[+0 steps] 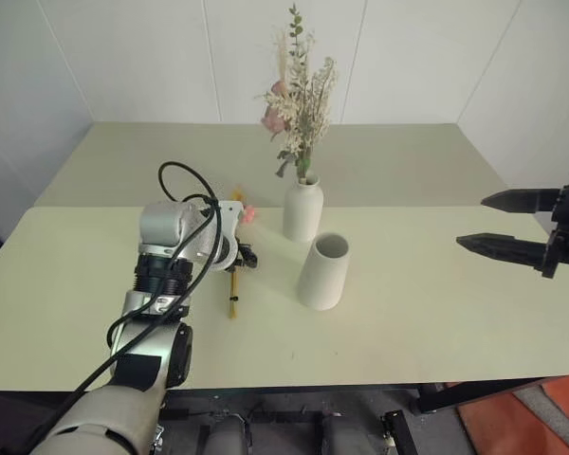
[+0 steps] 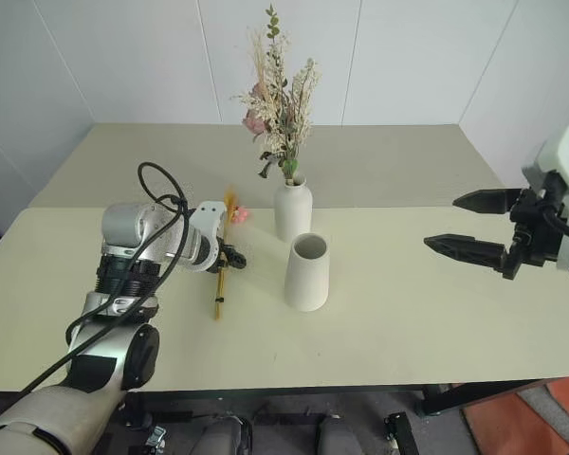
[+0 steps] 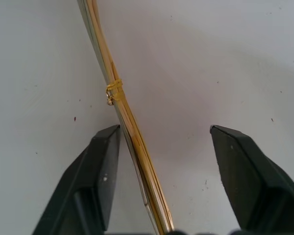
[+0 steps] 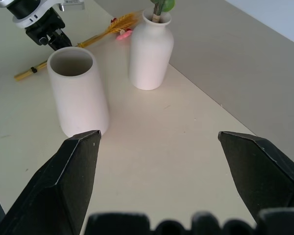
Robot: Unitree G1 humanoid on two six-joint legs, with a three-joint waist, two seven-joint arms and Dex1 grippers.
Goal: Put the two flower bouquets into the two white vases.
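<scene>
Left gripper [image 3: 159, 181] hangs low over the pale worktop [image 1: 436, 322], pointing down at the slim yellow-orange bundle [image 1: 234, 284], which lies flat with its stalk toward the robot and its small pink flowers at the far end. Its two black fingers straddle the tied stalk, mostly spread; one finger [image 3: 103, 171] sits just beside the stalk, the other stands clear, and nothing is clamped yet. Just to the right of the bundle stands the wide-mouthed vase [image 1: 323, 271], upright and empty. Behind it, close by, the narrow-necked vase [image 1: 302, 209] holds the bushy pink bouquet [image 1: 297, 100], its stems down in the neck. Well off to the right, the right gripper [image 1: 512, 226] hovers above the worktop with jaws spread wide, holding nothing, aimed across toward the vases
</scene>
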